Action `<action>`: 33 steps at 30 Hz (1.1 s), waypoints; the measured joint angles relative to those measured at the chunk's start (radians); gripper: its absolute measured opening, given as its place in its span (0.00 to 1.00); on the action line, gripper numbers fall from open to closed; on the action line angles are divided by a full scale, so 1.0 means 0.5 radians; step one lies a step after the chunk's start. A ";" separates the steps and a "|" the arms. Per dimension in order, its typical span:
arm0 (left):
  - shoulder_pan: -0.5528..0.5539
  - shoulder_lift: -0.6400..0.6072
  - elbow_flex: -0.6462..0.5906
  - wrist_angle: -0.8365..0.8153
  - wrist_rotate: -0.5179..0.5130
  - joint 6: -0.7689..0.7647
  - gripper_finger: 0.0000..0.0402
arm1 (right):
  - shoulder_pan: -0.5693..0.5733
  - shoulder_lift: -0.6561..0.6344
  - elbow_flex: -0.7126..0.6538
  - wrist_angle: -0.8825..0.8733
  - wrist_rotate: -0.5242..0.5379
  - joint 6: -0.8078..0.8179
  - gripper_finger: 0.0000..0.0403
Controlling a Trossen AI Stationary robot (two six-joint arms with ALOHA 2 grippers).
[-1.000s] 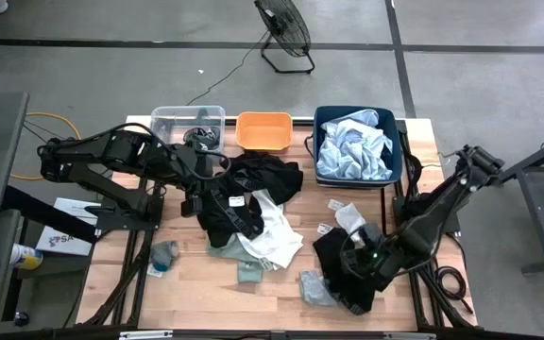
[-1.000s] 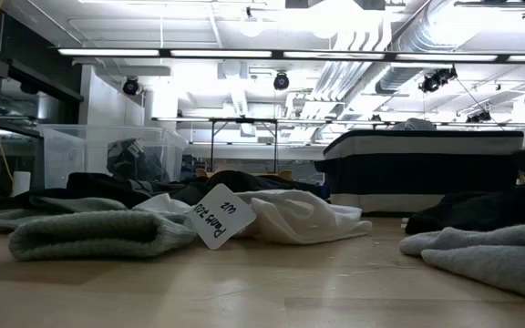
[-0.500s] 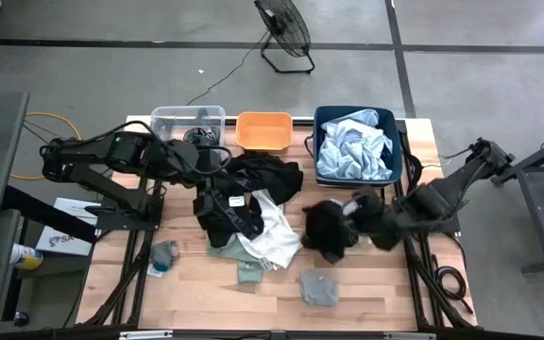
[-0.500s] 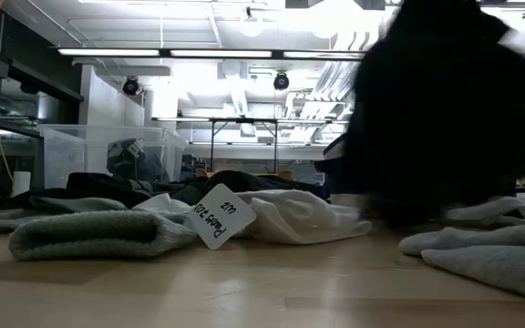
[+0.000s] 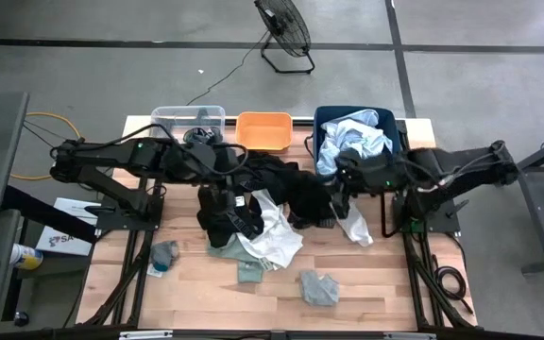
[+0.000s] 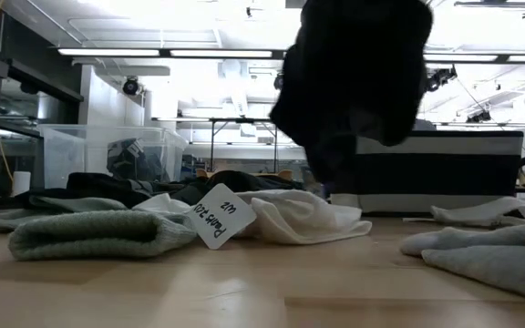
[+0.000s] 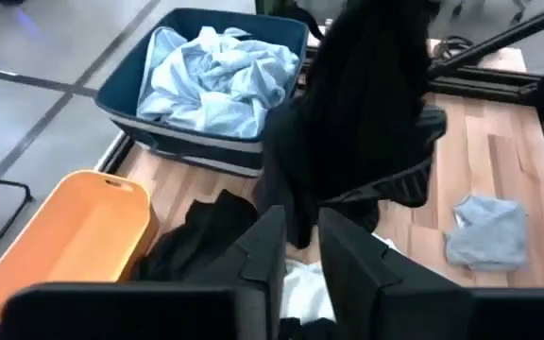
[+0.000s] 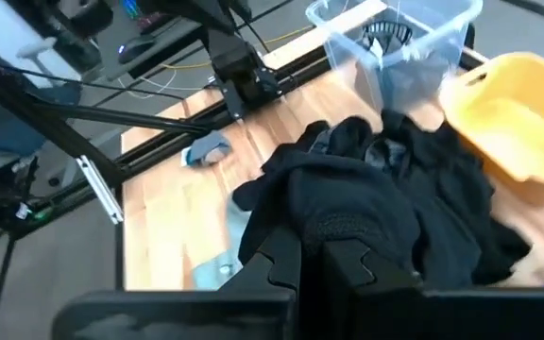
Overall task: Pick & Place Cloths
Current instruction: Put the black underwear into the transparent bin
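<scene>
Three bins stand along the far edge of the desk (image 5: 196,293): one clear bin (image 5: 179,117), one orange bin (image 5: 263,130) and one navy bin (image 5: 324,118). Two robot arms reach over it. One fan (image 5: 282,28) stands on the floor beyond. Two small grey cloths (image 5: 318,287) (image 5: 164,253) lie apart from the main heap.

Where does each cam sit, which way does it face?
High: overhead, straight down; both arms, right hand lifting black garment.
Low: table height, level across; same black garment hangs in the air, no arm seen.
Left wrist: past left hand toward navy bin.
Right wrist: past right hand toward orange bin.
Shared: garment, all four.
</scene>
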 joint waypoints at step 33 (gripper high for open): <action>0.134 0.563 0.000 1.092 -0.499 0.308 0.79 | -0.891 0.053 -0.002 1.034 -0.982 -0.387 0.01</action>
